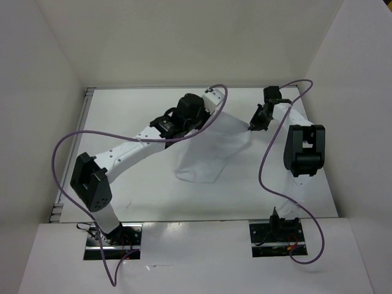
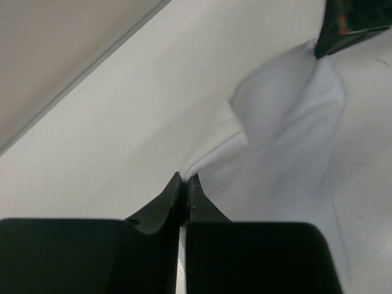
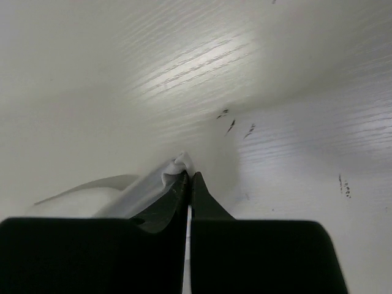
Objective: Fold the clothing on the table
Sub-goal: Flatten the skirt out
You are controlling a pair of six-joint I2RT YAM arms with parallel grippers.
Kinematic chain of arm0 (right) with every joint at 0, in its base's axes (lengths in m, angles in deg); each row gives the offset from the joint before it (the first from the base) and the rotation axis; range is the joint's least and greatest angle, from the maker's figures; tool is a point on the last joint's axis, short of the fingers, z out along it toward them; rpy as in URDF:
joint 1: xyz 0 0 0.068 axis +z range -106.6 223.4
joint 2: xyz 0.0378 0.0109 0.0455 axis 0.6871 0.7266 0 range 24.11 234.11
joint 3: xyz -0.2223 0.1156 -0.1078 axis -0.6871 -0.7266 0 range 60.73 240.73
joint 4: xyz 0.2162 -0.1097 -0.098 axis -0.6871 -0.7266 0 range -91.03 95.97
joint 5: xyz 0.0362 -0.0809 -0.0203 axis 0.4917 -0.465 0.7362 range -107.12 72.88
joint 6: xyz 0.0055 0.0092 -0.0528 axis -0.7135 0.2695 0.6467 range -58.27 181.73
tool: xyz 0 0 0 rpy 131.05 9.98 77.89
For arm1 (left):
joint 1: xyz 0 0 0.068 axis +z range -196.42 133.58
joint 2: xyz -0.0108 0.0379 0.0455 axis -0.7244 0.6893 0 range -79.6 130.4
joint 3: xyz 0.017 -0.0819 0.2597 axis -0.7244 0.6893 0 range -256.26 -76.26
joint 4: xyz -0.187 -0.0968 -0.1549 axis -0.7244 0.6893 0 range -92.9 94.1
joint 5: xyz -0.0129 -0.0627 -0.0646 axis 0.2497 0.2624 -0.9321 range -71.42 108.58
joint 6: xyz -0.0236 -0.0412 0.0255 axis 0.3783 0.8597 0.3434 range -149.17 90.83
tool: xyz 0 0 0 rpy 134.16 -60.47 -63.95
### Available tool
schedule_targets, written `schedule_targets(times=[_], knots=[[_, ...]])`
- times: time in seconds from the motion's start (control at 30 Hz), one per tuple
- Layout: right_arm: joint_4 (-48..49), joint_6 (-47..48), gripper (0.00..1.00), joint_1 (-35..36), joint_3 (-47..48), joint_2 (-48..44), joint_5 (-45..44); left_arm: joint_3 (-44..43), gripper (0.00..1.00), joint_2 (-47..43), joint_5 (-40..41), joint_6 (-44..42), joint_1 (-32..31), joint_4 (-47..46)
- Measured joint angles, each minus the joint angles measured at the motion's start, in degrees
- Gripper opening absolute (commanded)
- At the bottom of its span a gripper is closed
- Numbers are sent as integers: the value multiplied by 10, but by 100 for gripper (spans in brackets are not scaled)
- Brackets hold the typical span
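The white clothing (image 1: 214, 147) is partly lifted off the table (image 1: 122, 116) by my left gripper, narrowing toward its near end. My left gripper (image 1: 184, 131) is shut on the clothing's left far edge; the left wrist view shows the jaws (image 2: 185, 179) pinched on a fold of the clothing (image 2: 288, 141). My right gripper (image 1: 252, 125) is shut on the right far corner. In the right wrist view a bunched tip of the clothing (image 3: 165, 177) pokes out by the closed jaws (image 3: 190, 176). The left arm hides part of the cloth's left side.
White walls (image 1: 55, 67) stand on the left, back and right of the table. Purple cables (image 1: 269, 165) loop from both arms over the table. The right arm's elbow (image 1: 303, 150) hangs over the table's right side. Small dark marks (image 3: 236, 122) spot the tabletop.
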Motion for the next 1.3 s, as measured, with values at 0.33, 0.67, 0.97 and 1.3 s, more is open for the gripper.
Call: schedule_targets(times=[0.33,0.67,0.97,1.3], knots=[[4,16,0,5,-6,-99,56,37,0,3,29,122,113,1],[29,49,0,20,129,-113,75,-211,0,117,-78,160,209,58],[64,81,0,48,144,-230,87,-167,0,7,-224,227,280,28],[51,100,0,50,59,-316,95,37,0,-128,-330,272,286,5]])
